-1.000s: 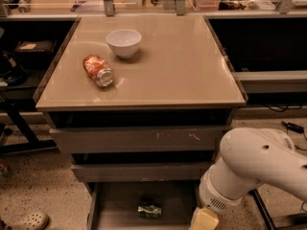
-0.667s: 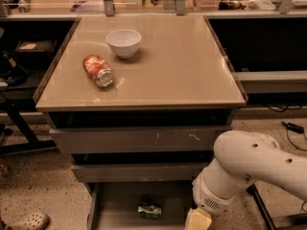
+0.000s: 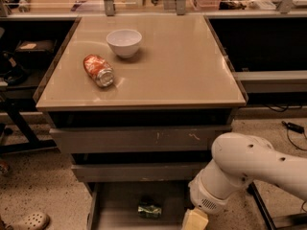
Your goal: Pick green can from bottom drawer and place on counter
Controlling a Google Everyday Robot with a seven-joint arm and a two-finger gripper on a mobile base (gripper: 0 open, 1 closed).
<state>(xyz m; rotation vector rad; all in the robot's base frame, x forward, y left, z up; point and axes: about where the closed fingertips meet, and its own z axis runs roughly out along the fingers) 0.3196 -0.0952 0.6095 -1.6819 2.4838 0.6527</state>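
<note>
Your green can (image 3: 149, 210) lies on its side on the floor of the open bottom drawer (image 3: 112, 210), near the middle and a little toward the front, well apart from the drawer walls. The gripper (image 3: 194, 220) hangs at the lower edge of the view, just to the right of the can and at about its level. Only its pale tan body shows before the frame cuts it off, so you cannot tell whether it is open or closed, and nothing shows it holding anything. The white arm (image 3: 240, 171) bulks in from the right, in front of the drawer's right side.

Treat the can as light and thin-walled. It looks small and somewhat crumpled, so it is probably empty or nearly so, and it should dent further under a hard squeeze. The metal skin is likely slick, and a can on its side tends to roll when nudged.

Take it across the middle of its barrel, closing on the curved sides square to its long axis, not on the ends. Come down from above, since the drawer above overhangs the back.

The counter (image 3: 182, 66) has wide bare space to the right of the orange-red can (image 3: 99, 71) and the white bowl (image 3: 124, 42).
</note>
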